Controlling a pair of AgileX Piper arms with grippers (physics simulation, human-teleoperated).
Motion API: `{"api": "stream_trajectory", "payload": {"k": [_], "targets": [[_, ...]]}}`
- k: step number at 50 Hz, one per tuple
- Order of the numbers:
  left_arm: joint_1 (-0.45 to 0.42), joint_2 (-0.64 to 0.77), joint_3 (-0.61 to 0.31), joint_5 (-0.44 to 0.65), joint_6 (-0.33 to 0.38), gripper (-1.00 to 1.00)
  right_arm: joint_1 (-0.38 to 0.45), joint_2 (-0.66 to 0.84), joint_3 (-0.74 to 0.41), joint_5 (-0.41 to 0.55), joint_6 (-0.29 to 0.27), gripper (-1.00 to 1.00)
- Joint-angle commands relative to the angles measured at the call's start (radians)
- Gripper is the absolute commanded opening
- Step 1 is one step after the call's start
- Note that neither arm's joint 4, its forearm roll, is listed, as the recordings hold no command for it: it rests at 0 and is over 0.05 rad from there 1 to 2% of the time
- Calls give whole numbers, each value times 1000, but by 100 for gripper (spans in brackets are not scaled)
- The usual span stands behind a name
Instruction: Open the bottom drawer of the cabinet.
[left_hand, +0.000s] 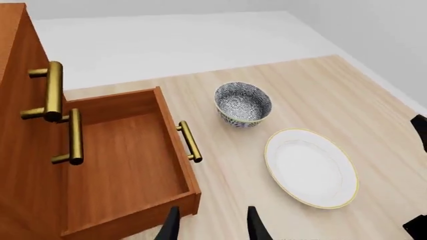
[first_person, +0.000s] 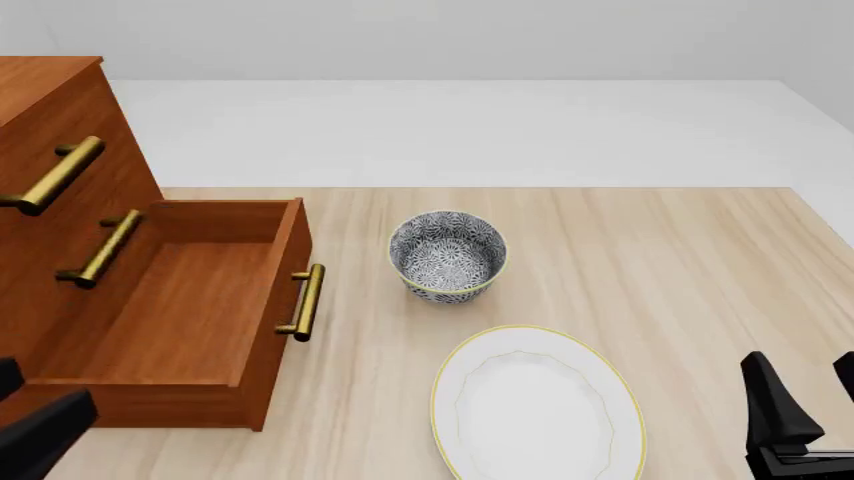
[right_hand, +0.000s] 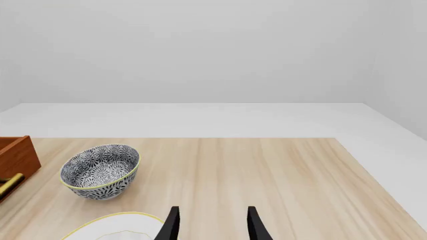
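The cabinet (first_person: 74, 105) stands at the table's left, a tall reddish-brown chest. Its bottom drawer (first_person: 174, 300) is pulled far out over the table, showing an empty wooden inside and a brass bar handle (first_person: 303, 302) on its front. My left gripper (first_person: 27, 410) is open at the near left, beside the drawer's near corner and touching nothing. In the left wrist view the drawer (left_hand: 127, 155) lies just ahead of the open left gripper (left_hand: 212, 227). At the near right my right gripper (first_person: 805, 392) is open, far from the cabinet. The right wrist view shows only the drawer's corner (right_hand: 17, 156).
A patterned blue-and-white bowl (first_person: 447, 255) stands just right of the drawer front. A white plate with a yellow rim (first_person: 538, 410) lies nearer, between the two grippers. The two upper drawers are closed, their brass handles (first_person: 54, 177) jutting over the open drawer. The wooden table (first_person: 667, 260) ends at right.
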Motion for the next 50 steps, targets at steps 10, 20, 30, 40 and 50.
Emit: {"api": "stream_trajectory", "payload": {"k": [10,20,30,40,50], "targets": [[27,-99,-36,89,28,100,0,0,0,0,0,100],[-12,-121,-30,95,97,100,0,0,0,0,0,100],[-55,-127,-32,104,111,100,0,0,0,0,0,100],[-99,-126,-21,97,116,100,0,0,0,0,0,100],[-120,-126,-18,91,126,100,0,0,0,0,0,100]]}}
